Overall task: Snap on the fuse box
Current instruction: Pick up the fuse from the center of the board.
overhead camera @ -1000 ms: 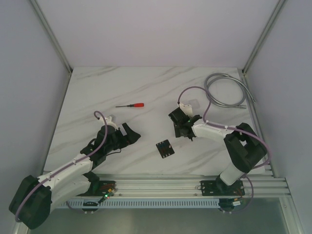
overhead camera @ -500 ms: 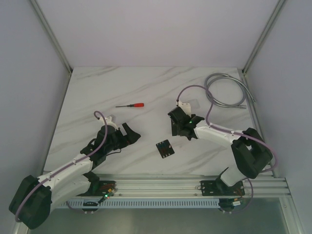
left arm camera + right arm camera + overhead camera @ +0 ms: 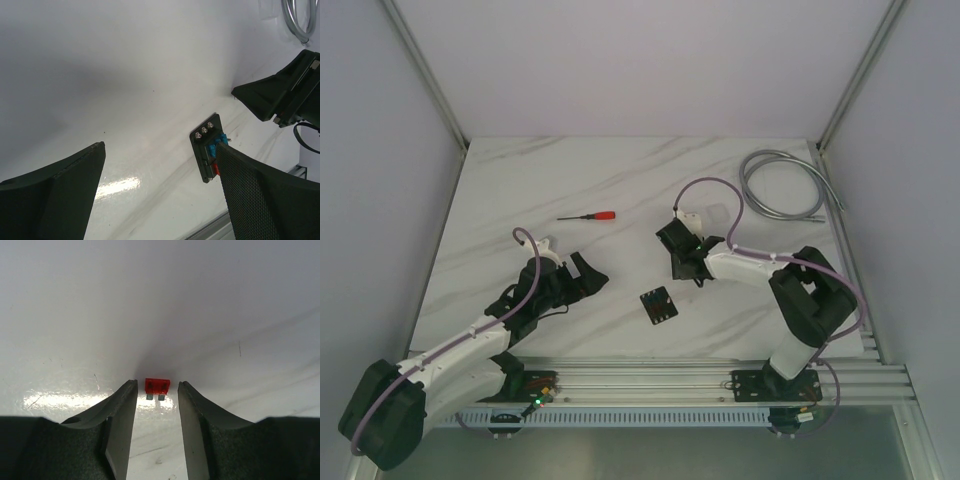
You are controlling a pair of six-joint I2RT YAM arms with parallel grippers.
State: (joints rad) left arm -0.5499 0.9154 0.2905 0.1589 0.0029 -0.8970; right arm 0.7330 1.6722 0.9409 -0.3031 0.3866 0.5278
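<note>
The fuse box (image 3: 659,304) is a small flat black square lying on the white table between the arms; in the left wrist view (image 3: 206,150) it shows blue and red fuses, partly hidden by my finger. My left gripper (image 3: 588,276) is open and empty, left of the box. My right gripper (image 3: 682,262) is partly open and closing, tips down on the table just above and right of the box. In the right wrist view a loose red fuse (image 3: 157,386) lies on the table between its fingertips (image 3: 127,390), touching neither.
A red-handled screwdriver (image 3: 590,216) lies at the table's centre left. A coiled grey cable (image 3: 782,184) sits at the back right. Metal frame rails run along the table's near edge and sides.
My right gripper has shifted slightly left and back over the last second. The left arm and the fuse box have not moved.
</note>
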